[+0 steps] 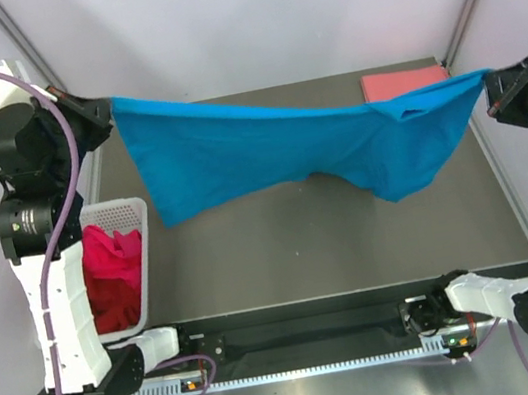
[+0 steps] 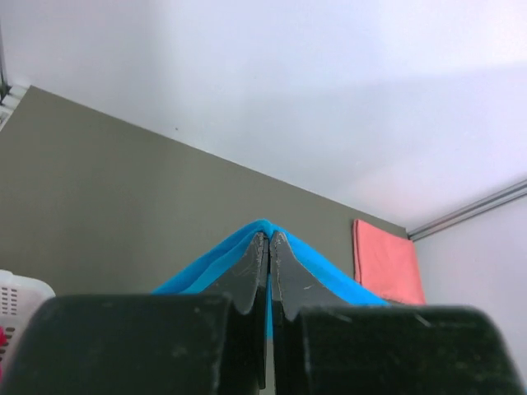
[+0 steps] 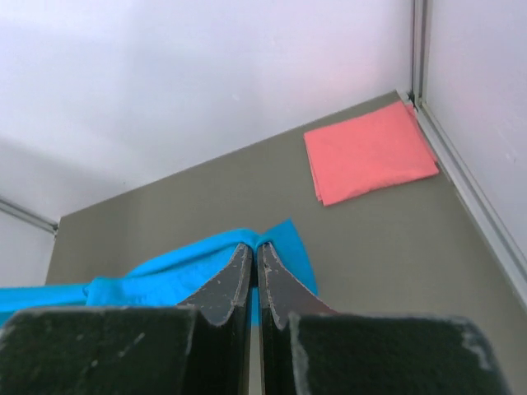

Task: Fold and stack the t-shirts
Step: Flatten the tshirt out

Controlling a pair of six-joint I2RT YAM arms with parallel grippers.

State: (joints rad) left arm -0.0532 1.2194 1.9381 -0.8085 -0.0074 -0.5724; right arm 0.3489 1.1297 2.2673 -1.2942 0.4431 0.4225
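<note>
While both my arms are raised and spread wide, the blue shirt [image 1: 276, 150] hangs stretched between them above the desk [image 1: 284, 255]. It sags in the middle and its lower edge droops toward the desk; I cannot tell whether it touches. My left jaws are pinched tight on one end of the cloth at the far left, with blue fabric draped over their tips. My right jaws are clamped the same way on the other end at the far right. A pink shirt [image 1: 402, 82] lies folded flat in the far right corner of the desk. A white basket [image 1: 130, 215] sits at the left edge beside my left arm, holding a magenta shirt [image 1: 112, 255] and a dark red shirt [image 1: 110, 309].
</note>
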